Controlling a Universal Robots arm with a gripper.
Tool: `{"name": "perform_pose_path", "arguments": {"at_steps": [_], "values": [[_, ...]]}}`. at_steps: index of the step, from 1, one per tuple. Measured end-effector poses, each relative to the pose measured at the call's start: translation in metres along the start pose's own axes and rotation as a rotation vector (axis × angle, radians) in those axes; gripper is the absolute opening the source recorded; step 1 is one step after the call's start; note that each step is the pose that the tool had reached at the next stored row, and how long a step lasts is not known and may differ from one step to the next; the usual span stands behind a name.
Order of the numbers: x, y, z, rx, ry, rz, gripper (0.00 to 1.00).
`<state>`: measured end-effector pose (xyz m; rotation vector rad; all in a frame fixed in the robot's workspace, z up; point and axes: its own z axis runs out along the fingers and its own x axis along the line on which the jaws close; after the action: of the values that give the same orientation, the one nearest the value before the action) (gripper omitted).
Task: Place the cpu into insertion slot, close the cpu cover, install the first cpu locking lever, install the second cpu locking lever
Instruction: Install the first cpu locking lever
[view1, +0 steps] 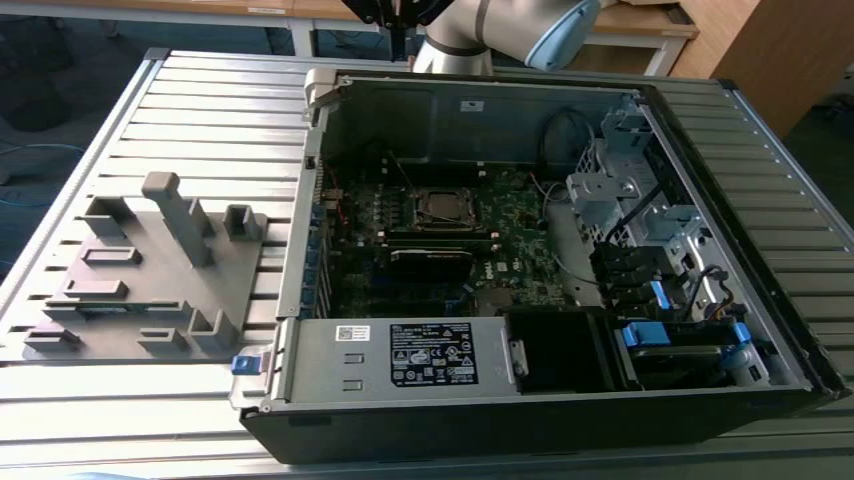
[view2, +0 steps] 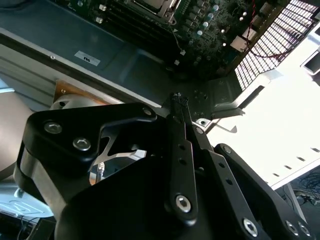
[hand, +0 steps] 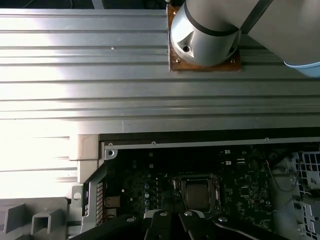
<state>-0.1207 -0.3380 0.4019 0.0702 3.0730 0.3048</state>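
In the second wrist view, end effector pinched together.

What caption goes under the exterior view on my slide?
Open computer case on a slatted table, insertion slot showing, robot arm at its far side.

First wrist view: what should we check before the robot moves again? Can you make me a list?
1. Case open on top: ok.
2. Insertion slot in sight from the wrist: ok.
3. Slot filled or bare: cannot tell.
4. Nothing caught between the shut fingers: ok.
5. Gripper hanging free of the case: ok.
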Motion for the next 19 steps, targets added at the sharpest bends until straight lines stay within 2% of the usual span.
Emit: {"name": "perform_pose_path", "arguments": {"at_steps": [2, 9, 19], "values": [[0.0001, -0.0003, 0.0019, 0.0023, -0.0001, 0.000, 0.11], [0.0004, -0.0016, 0.0080, 0.0287, 0.0006, -0.001, 0.11], [0.0004, -0.0017, 0.0085, 0.0292, 0.0007, -0.001, 0.11]]}}
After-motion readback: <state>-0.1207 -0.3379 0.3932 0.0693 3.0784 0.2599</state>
